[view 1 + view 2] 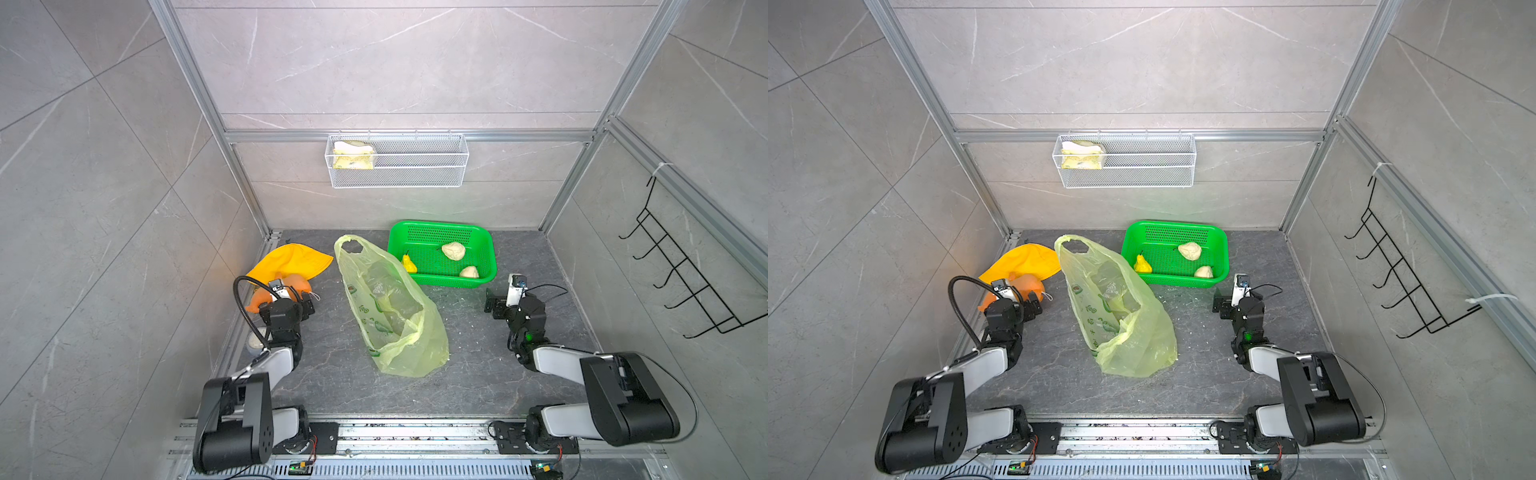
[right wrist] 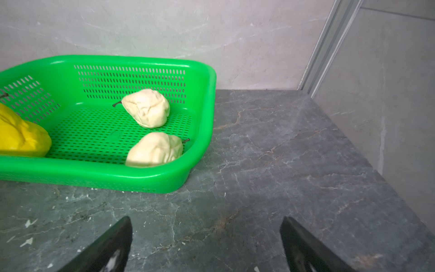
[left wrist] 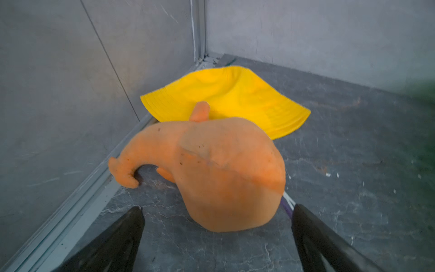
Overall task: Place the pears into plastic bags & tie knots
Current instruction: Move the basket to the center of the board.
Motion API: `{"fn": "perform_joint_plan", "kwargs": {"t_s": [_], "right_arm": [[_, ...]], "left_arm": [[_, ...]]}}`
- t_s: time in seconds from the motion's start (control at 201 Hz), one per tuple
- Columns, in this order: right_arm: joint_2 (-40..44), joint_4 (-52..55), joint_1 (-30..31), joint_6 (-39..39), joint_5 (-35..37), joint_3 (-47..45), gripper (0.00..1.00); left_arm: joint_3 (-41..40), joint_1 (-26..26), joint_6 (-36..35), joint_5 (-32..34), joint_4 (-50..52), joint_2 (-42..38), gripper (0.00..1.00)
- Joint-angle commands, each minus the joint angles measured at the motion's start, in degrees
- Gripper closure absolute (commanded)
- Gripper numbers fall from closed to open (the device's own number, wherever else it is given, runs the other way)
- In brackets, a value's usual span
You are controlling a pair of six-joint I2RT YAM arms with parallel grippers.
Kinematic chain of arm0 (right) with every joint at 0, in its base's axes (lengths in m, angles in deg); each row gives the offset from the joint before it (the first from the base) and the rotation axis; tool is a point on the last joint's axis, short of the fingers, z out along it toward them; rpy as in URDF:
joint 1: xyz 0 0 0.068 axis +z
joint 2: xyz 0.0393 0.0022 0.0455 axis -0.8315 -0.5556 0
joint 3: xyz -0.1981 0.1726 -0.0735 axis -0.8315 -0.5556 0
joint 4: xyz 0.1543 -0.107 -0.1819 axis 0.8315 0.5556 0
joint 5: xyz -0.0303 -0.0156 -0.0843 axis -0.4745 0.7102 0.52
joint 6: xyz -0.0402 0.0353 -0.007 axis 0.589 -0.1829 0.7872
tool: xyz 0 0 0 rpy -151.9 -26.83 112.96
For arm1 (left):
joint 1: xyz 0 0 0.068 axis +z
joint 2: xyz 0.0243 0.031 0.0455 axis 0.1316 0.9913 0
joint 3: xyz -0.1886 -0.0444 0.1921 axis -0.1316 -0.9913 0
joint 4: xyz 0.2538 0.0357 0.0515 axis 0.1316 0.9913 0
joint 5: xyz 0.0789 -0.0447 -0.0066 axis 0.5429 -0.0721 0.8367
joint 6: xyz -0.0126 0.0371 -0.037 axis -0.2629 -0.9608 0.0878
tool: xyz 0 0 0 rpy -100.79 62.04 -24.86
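Note:
Three pears lie in the green basket [image 1: 440, 225] at the back right: a yellow pear [image 1: 409, 264] [image 2: 21, 134] and two cream pears [image 1: 454, 251] [image 1: 469, 272] [image 2: 147, 108] [image 2: 154, 149]. The yellow-green plastic bag [image 1: 388, 307] [image 1: 1117, 307] lies loose on the middle of the table, one handle loop [image 1: 351, 245] towards the back; no knot shows. My left gripper [image 3: 217, 212] stands open at the left, just short of an orange toy [image 3: 223, 169]. My right gripper [image 2: 206, 223] is open over bare table, in front of the basket's right corner.
A yellow cloth [image 1: 291, 262] lies behind the orange toy in the back left corner. A white wire basket [image 1: 397, 160] hangs on the back wall and a black hook rack [image 1: 685, 282] on the right wall. Metal frame posts and walls close in the table.

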Motion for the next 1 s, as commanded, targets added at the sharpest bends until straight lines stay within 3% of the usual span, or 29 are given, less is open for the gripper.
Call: {"fn": "perform_joint_plan", "kwargs": {"t_s": [0.0, 0.139, 0.279, 0.483, 0.607, 0.816, 0.995], "right_arm": [[4.1, 13.3, -0.2, -1.1, -3.3, 5.2, 0.00], [3.0, 41.0, -0.2, -12.2, -3.9, 20.9, 0.01], [0.0, 59.2, -1.0, -25.2, -1.3, 33.3, 0.00], [0.8, 59.1, -1.2, -26.9, -20.4, 37.8, 0.00], [-1.0, 64.0, 1.3, -25.5, -20.6, 43.4, 0.01], [-8.4, 73.9, 7.7, -20.5, -8.6, 55.1, 0.01], [-16.1, 77.1, 8.1, -21.3, -4.7, 63.7, 0.00]], "left_arm": [[6.6, 0.1, 7.4, 3.2, 16.5, -6.7, 0.00], [11.4, -0.2, 11.5, -1.5, 28.8, -12.8, 0.00], [18.8, -0.6, 13.3, -7.8, 41.4, -16.5, 0.00], [27.7, -5.0, 18.6, -16.5, 61.3, -20.9, 0.00], [28.5, -11.8, 24.3, -20.0, 63.8, -23.1, 0.00], [31.6, -29.8, 27.8, -11.3, 64.0, -17.1, 0.00], [31.4, -33.4, 31.4, -5.7, 64.2, -7.7, 0.00]]}}
